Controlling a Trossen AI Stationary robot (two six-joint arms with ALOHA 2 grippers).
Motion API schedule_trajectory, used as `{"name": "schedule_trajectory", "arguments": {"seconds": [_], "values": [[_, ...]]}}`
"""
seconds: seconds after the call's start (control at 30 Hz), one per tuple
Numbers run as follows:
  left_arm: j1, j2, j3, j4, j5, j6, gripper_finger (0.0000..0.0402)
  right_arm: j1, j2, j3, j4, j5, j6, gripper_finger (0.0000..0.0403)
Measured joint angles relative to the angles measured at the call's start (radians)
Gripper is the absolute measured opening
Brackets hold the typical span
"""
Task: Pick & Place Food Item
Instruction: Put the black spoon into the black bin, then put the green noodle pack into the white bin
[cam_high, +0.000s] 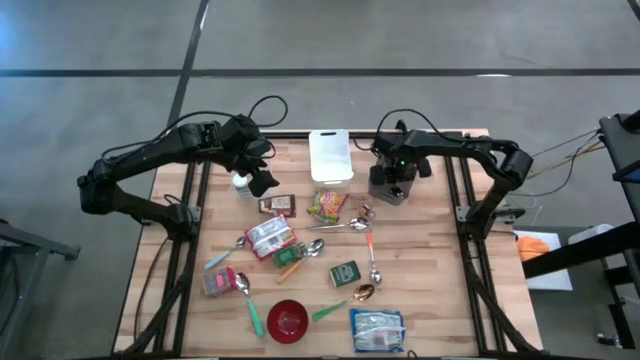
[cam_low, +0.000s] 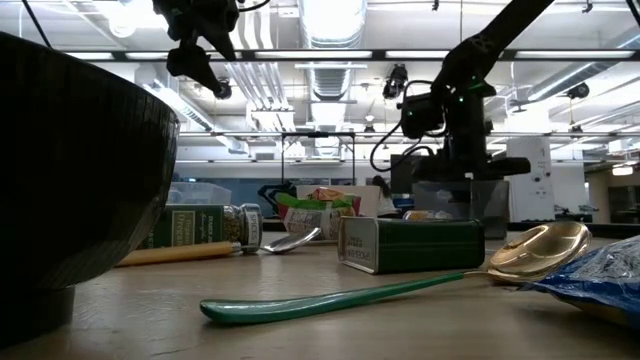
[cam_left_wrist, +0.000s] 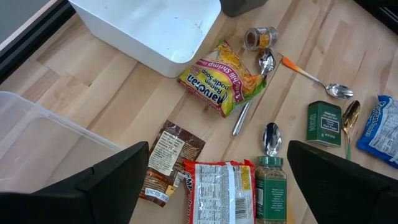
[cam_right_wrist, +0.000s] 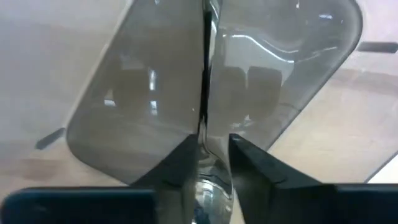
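- Where the right gripper (cam_right_wrist: 208, 163) straddles the smoky translucent plastic bin's (cam_high: 389, 186) rim, its fingers stand slightly apart; contact is unclear.
- Left gripper (cam_left_wrist: 214, 180) hangs wide open, empty, above the brown snack packet (cam_left_wrist: 166, 162).

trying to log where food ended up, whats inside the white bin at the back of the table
The white bin looks empty: the high view shows only bare white floor, and the left wrist view shows the same. Nothing covers it, though that view cuts off its far end.

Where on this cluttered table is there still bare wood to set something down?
Bare wood lies right of the orange-handled spoon toward the table edge, and in the near left corner beside the red bowl. The middle, around the ramen packets, is crowded.
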Motion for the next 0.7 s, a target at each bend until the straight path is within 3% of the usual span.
{"name": "schedule_trajectory", "arguments": {"seconds": [0.37, 0.7], "values": [[0.0, 0.0, 0.0, -0.005, 0.0, -0.008, 0.0387, 0.0, -0.038, -0.008, -0.002, -0.002, -0.046, 0.0212], [0.0, 0.0, 0.0, -0.005, 0.0, -0.005, 0.0387, 0.059, -0.201, -0.002, -0.011, 0.005, -0.137, 0.0231]]}}
